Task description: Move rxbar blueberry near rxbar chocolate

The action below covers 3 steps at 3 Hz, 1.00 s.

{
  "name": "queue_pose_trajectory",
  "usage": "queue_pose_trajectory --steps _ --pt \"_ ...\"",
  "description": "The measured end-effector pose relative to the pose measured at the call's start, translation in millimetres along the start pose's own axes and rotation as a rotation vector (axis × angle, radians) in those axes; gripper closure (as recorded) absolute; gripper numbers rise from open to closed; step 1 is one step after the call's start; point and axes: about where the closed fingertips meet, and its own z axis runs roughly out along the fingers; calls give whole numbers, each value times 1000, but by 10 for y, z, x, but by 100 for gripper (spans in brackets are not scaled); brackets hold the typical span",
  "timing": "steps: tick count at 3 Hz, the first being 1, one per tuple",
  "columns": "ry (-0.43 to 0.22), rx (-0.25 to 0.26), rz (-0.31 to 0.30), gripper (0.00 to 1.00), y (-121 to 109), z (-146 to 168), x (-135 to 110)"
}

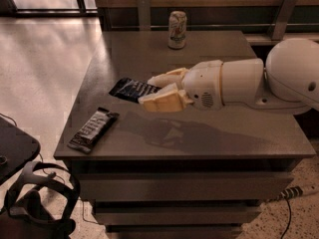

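Jutting from hand (146,91) over table (234,133): rxbar blueberry (129,88)

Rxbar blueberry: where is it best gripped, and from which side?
Grip the rxbar blueberry by the short end nearest the arm, coming from that side, as the gripper does above the middle of the table. The bar is flat and thin, so the fingers can close across its thickness.

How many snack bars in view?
2. The rxbar blueberry is clamped in the gripper over the left side of the table; the rxbar chocolate lies flat near the front-left edge. The arm could hide more.
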Motion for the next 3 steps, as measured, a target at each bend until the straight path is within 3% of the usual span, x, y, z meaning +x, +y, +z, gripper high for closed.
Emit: queue_pose_trajectory --steps 1,2,3 --pt "129 -5 21 100 2 194 418" --pt "180 -23 38 100 56 303 671" --pt "183 -27 35 75 78 324 667"
